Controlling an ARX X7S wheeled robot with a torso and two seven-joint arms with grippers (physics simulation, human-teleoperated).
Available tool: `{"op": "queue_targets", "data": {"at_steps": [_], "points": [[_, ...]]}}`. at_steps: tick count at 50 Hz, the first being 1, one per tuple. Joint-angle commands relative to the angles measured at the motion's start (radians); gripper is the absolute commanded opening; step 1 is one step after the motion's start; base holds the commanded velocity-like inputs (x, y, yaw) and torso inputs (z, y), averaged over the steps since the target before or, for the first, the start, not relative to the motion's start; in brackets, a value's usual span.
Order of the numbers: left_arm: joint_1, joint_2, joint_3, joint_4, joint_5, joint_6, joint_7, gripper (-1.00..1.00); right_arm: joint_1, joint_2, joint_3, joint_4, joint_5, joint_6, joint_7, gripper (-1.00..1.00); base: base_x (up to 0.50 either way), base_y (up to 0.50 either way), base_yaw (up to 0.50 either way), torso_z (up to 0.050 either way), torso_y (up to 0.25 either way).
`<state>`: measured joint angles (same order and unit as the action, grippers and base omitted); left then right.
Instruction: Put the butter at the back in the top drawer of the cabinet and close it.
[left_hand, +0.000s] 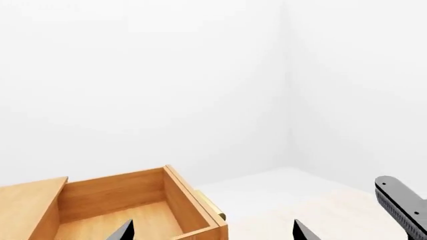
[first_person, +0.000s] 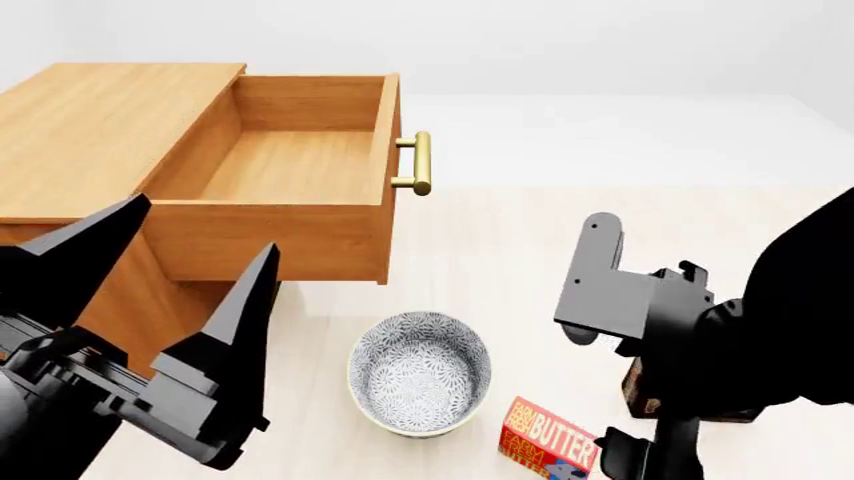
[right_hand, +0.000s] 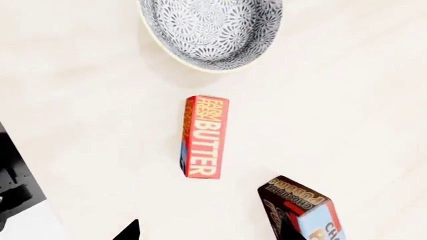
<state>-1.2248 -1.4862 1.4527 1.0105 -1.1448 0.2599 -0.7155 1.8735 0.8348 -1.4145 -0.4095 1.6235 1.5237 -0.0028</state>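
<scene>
Up front in the head view, the cabinet (first_person: 94, 130) fills the far left, and its top drawer (first_person: 300, 165) stands pulled out to the right, bare inside, with its brass handle (first_person: 416, 163) on the right-hand face. Near the camera at lower left, the left gripper (first_person: 167, 290) holds its two dark fingers spread apart with nothing between them, in front of the cabinet's near side. A patterned bowl (first_person: 419, 372) sits on the pale table (first_person: 534, 240) just right of that gripper. The butter (first_person: 547, 437) lies flat near the bottom edge, close beside the bowl's right side and partly hidden by the right arm (first_person: 641, 310). A dark box (first_person: 638, 385) shows only a sliver behind that arm.

Next, the left wrist view shows the open top drawer (left_hand: 133, 200) from above its rim, the handle (left_hand: 215, 209) on its front, white walls beyond, and two finger tips (left_hand: 123, 231) at the frame's bottom edge, well apart, with another dark gripper piece at the lower right.

Finally, the right wrist view looks straight down on the butter (right_hand: 204, 136), lying alone on the table between the bowl (right_hand: 212, 31) and the chocolate pudding box (right_hand: 301, 210), touching neither. The right gripper (right_hand: 207, 232) hangs above it; its tips sit wide apart and clasp nothing, one tip overlapping the pudding box in the picture.
</scene>
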Motion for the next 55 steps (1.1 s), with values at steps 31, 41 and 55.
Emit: {"op": "queue_targets", "data": {"at_steps": [31,41,55], "points": [[0.024,0.010,0.010,-0.027,0.011,0.014,0.013,1.00,-0.092,-0.124,-0.186,0.138,-0.141,-0.115,-0.069,1.00,0.00,0.00,0.00,0.000,0.000],[0.028,0.013,0.011,-0.030,0.011,0.014,0.015,1.00,-0.132,-0.157,-0.217,0.180,-0.185,-0.138,-0.056,1.00,0.00,0.00,0.00,0.000,0.000],[0.030,0.026,0.010,-0.037,0.009,0.001,0.017,1.00,-0.180,-0.175,-0.243,0.230,-0.232,-0.178,-0.047,1.00,0.00,0.00,0.00,0.000,0.000]]}}
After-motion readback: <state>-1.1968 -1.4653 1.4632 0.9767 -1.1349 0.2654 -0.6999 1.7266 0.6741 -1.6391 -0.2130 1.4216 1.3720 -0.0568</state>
